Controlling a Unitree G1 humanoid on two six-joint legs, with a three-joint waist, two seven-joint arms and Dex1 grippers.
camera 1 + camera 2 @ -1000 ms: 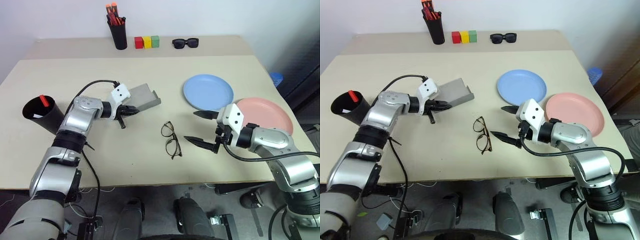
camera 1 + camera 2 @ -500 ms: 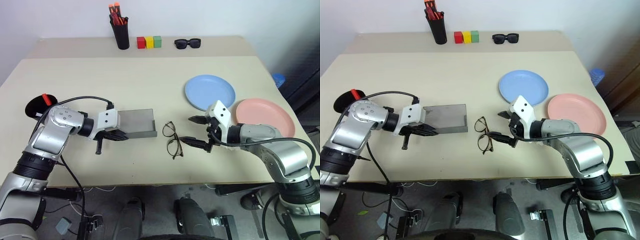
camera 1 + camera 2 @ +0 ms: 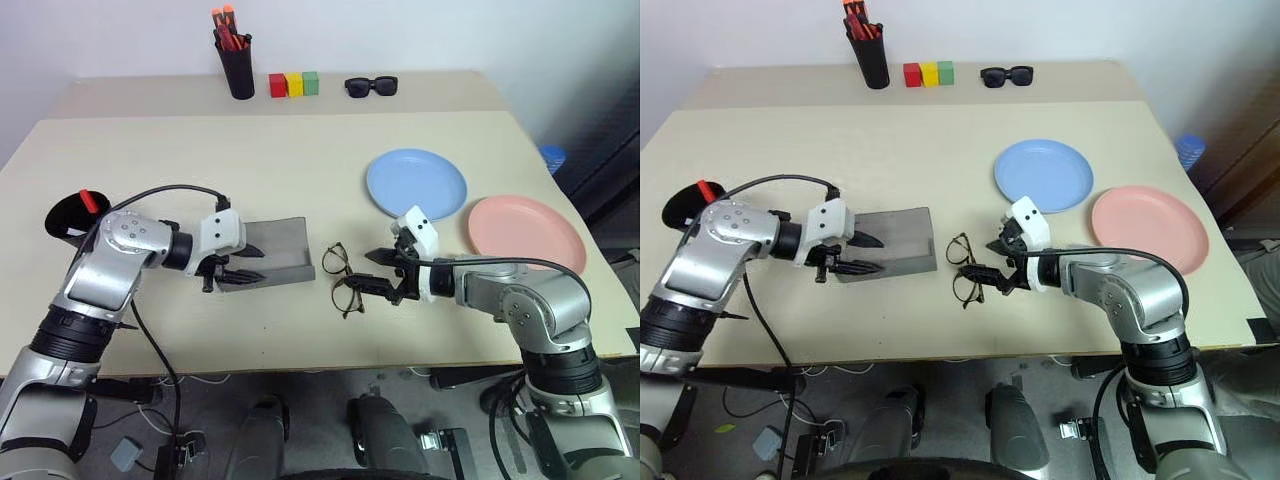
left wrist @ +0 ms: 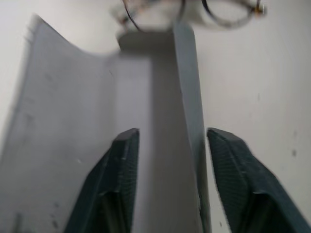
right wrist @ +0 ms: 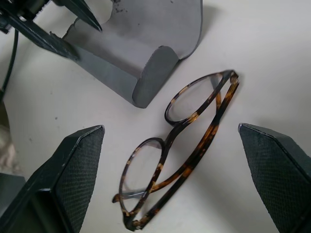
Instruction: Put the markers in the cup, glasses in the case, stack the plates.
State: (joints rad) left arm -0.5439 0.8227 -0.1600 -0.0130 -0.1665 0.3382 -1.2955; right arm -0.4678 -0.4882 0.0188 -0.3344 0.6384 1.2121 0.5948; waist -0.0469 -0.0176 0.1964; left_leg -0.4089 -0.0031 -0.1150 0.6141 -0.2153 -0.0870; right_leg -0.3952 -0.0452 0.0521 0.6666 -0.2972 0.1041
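Note:
The open grey case (image 3: 280, 243) lies on the table left of centre. My left gripper (image 3: 253, 265) is open at its near left end, its fingers (image 4: 121, 170) standing on either side of the case's front wall. The thin dark-rimmed glasses (image 3: 343, 279) lie folded just right of the case. My right gripper (image 3: 365, 273) is open beside them, with the glasses (image 5: 214, 121) between its spread fingertips. The black cup (image 3: 62, 218) sits at the far left with a red-ended marker (image 3: 90, 200) in it. The light blue plate (image 3: 416, 184) and the pink plate (image 3: 527, 232) lie side by side on the right.
At the back edge stand a tall black pen pot (image 3: 238, 72) with red-orange markers, three coloured blocks (image 3: 294, 84) and black sunglasses (image 3: 371, 86). The table's front edge runs well in front of both grippers.
The case came toward the front left and now lies flat on the table, and my left gripper has opened on it. My right gripper moved left to the glasses and rolled.

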